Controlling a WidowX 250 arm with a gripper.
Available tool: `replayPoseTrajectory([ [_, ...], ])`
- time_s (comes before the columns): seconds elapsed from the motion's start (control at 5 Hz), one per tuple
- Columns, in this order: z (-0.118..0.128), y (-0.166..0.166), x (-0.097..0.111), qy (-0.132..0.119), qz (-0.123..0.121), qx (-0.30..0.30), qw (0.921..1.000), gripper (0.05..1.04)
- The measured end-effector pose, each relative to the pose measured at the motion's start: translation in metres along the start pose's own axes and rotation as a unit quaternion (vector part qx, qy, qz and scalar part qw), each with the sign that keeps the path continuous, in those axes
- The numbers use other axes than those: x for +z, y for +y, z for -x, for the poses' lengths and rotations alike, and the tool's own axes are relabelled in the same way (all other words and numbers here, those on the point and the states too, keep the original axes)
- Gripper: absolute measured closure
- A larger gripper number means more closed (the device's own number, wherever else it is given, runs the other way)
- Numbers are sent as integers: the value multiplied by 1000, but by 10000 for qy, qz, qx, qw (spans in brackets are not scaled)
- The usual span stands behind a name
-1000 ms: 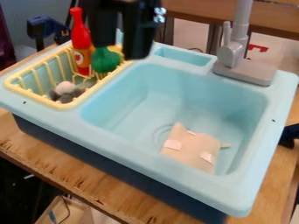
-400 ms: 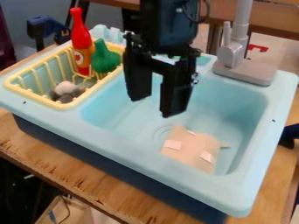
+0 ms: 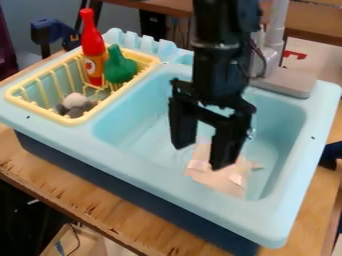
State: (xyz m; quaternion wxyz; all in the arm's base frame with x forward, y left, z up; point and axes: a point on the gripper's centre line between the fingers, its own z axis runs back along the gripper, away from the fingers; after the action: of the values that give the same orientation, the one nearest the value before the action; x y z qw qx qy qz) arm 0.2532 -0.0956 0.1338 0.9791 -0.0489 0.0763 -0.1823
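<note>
Over the wooden table (image 3: pixel 107 215), the gripper (image 3: pixel 200 156) has swung down across the sink (image 3: pixel 167 185), open and empty, so the beige piece (image 3: pixel 224 182) lying on the basin's floor now looks nearly within its reach.

My black pincer (image 3: pixel 202 156) hangs open over a beige piece with pale patches (image 3: pixel 220 183) in a light-blue toy sink (image 3: pixel 160 181). Beside the basin, a yellow dish rack (image 3: pixel 37 113) holds a red ketchup bottle (image 3: pixel 93 47).
</note>
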Motion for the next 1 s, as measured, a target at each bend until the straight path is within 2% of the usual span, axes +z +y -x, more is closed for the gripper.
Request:
replayPoseTrajectory([
  [0.2,-11,-1,-11,29,-131,63,9999,81],
  [0.4,-17,2,-20,34,-392,88,9992,81],
  [1.0,-27,9,-46,292,-523,217,9980,81],
])
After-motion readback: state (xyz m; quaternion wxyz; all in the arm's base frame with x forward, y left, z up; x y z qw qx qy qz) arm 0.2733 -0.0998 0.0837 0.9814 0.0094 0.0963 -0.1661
